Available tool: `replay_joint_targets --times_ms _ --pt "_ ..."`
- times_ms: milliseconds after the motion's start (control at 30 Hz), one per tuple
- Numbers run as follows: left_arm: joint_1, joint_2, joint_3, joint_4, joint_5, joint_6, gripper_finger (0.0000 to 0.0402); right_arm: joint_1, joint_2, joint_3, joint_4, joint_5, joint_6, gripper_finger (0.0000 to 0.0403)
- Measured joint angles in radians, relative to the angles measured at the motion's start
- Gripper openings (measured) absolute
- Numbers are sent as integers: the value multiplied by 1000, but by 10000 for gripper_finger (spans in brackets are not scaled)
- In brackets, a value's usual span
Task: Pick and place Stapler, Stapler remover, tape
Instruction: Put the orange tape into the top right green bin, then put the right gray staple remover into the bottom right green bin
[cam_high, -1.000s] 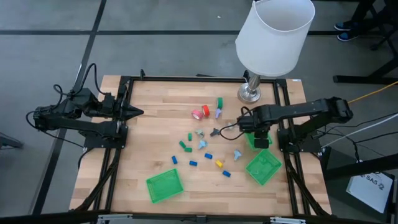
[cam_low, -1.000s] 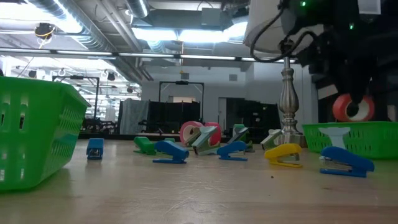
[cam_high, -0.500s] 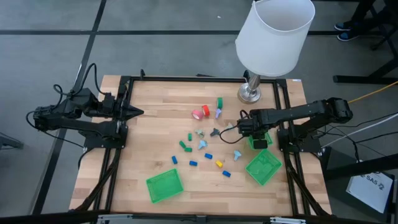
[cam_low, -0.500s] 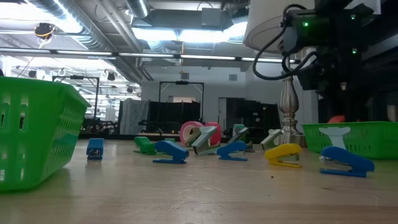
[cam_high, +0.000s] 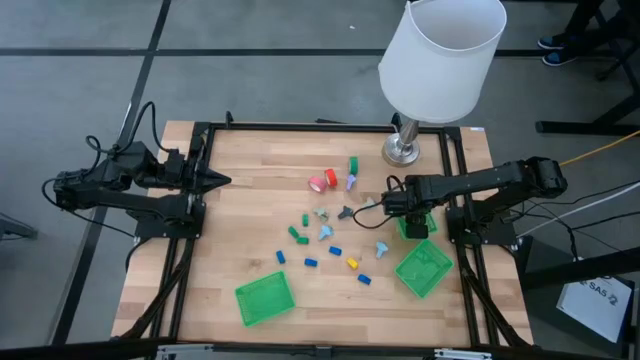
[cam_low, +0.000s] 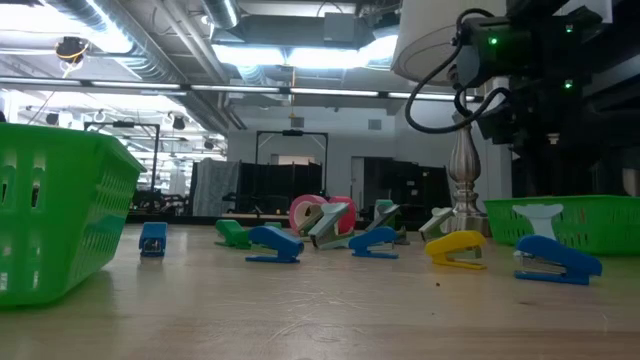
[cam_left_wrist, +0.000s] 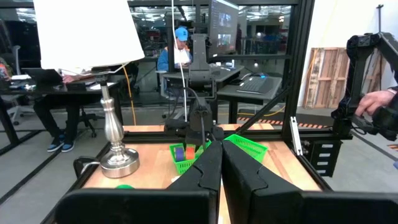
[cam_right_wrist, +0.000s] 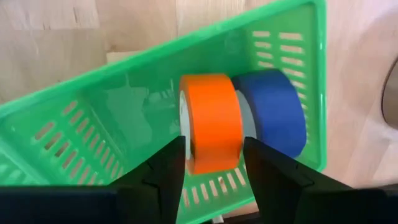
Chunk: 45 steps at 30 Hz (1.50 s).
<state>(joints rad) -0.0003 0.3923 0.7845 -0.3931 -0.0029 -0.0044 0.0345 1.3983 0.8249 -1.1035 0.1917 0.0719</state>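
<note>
orange tape roll (cam_right_wrist: 211, 121) between the right gripper's (cam_right_wrist: 212, 163) parted fingers

Right pincer (cam_right_wrist: 211, 163) released orange tape (cam_right_wrist: 210, 121) into basket (cam_right_wrist: 124, 106).

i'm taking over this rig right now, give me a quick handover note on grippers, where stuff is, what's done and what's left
Right gripper: fingers open either side of the orange tape roll, now in the green basket beside a blue roll.
Left gripper: shut, parked at the table's left edge.
Done: two rolls in that basket.
Left: red and pink rolls mid-table, plus the small staplers and removers scattered nearby; the other two green baskets look unfilled.
</note>
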Motion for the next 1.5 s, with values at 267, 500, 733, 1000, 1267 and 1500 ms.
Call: replay_joint_targets --times_ms 267,500,733,1000,1267,1500 --pt "0 0 0 0 0 0 6 0 -4 28 -38 0 27 172" --pt "0 0 0 0 0 0 7 0 -5 162 -136 0 100 173" --pt "0 0 0 0 0 0 7 0 -5 257 -62 2 187 173" --pt "0 0 0 0 0 0 6 -18 21 263 116 3 132 173" --pt "0 0 0 0 0 0 7 -33 102 263 227 2 -3 173" --pt "0 0 0 0 0 0 7 -33 184 263 232 0 -87 173"
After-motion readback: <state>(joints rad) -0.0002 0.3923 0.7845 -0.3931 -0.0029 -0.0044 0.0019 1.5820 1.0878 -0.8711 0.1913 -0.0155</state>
